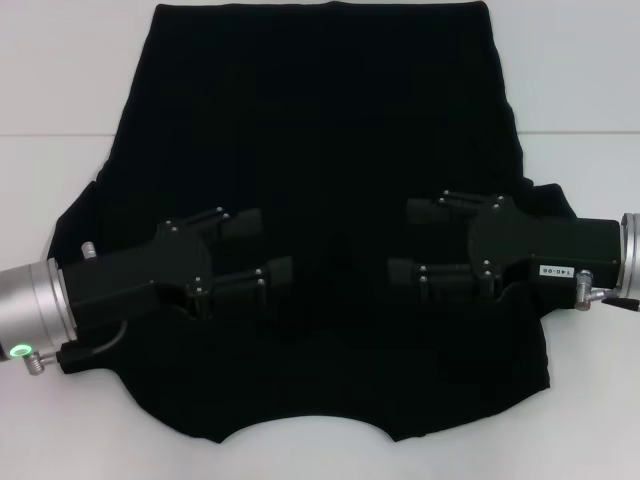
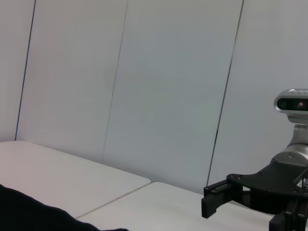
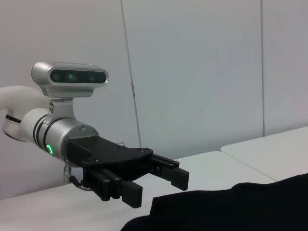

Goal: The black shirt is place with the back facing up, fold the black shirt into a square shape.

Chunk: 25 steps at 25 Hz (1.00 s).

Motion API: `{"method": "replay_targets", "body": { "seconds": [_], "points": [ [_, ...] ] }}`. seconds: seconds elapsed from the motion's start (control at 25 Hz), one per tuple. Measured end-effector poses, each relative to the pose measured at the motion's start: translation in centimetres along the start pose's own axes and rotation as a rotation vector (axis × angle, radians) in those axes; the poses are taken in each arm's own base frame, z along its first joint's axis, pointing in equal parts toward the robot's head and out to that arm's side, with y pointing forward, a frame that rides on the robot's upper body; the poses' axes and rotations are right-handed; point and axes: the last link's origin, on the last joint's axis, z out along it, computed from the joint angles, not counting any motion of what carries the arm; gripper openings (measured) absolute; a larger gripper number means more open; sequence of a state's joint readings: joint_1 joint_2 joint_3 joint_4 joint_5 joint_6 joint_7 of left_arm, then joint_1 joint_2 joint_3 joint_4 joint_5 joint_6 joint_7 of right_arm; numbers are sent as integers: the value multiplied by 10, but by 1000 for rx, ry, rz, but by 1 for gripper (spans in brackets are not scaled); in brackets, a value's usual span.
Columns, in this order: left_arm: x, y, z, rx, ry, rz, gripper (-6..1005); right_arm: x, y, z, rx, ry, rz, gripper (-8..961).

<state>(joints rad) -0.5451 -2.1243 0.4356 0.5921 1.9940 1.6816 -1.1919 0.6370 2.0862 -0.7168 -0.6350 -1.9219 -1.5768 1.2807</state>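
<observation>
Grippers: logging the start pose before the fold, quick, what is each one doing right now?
Left gripper: fingers open, holding nothing, above the black shirt.
Right gripper: fingers open, holding nothing, above the shirt.

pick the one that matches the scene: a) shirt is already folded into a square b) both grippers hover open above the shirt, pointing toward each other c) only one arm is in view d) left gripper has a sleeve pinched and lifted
b: the left gripper and right gripper both show spread fingers facing each other over the black shirt, which lies flat and unfolded.
</observation>
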Motion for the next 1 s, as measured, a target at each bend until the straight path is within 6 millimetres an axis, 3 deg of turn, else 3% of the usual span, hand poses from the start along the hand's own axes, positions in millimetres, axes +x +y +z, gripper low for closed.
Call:
{"method": "replay_targets", "body": {
  "seconds": [0.52,0.84,1.0],
  "points": [
    [-1,-2,1,3,-22,6,786,2,-5,1,31,19,5,883],
    [-8,-12,-2,92,-44,-19,786,7,-6,3,51,25,20,882],
    [-11,-35,-14,258,-41,-185,786,6,-7,5,48,20,21,882]
  ]
}}
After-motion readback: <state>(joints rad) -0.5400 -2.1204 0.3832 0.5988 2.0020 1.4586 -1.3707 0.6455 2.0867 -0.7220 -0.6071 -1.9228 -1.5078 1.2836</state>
